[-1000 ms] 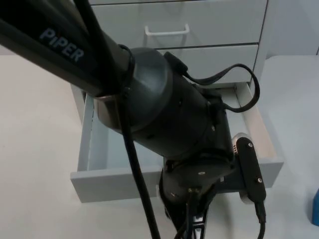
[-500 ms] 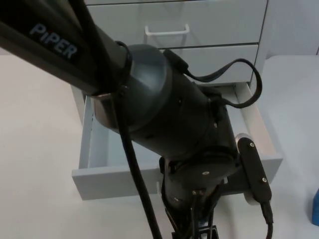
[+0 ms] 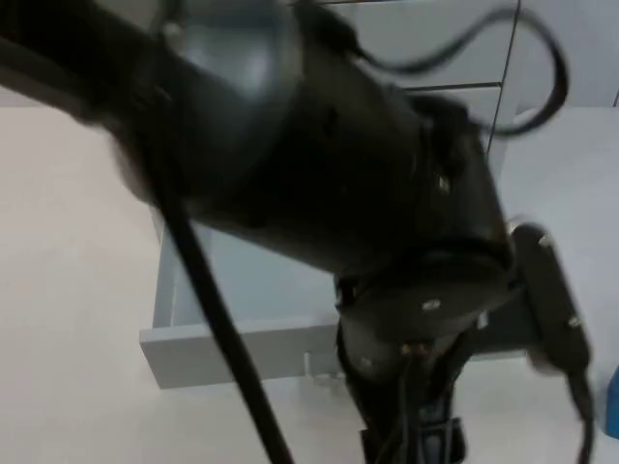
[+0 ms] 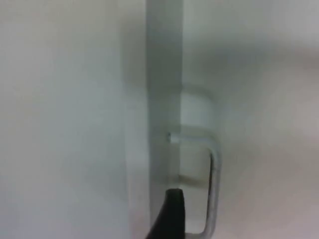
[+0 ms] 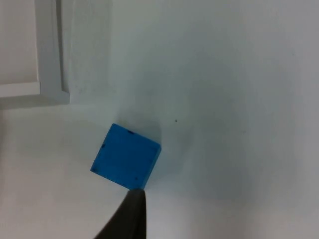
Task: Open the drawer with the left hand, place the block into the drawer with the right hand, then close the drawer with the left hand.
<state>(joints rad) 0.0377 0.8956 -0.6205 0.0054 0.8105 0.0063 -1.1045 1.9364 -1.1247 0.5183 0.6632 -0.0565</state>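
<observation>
The grey drawer (image 3: pixel 227 350) of the cabinet stands pulled out, and what I see of its inside is bare. My left arm hangs over it, blurred by motion, with my left gripper (image 3: pixel 411 447) just in front of the drawer's front panel. The left wrist view looks along the front panel's edge (image 4: pixel 164 89) to the metal handle (image 4: pixel 214 189). A black fingertip (image 4: pixel 169 214) stands beside the handle, apart from it, with nothing held. The blue block (image 5: pixel 125 157) lies on the white table at the right edge (image 3: pixel 612 401), just beyond my right gripper's black fingertip (image 5: pixel 130 215). The right gripper is open over the block.
The cabinet's upper drawers (image 3: pixel 440 48) stay closed behind the open one. A pale corner of the cabinet (image 5: pixel 49 59) lies off to one side of the block. White table (image 3: pixel 68 290) spreads out to the left of the drawer.
My left gripper has let go of the handle, and the left arm has swung up toward the camera. The drawer stays pulled out. The block has not moved.
</observation>
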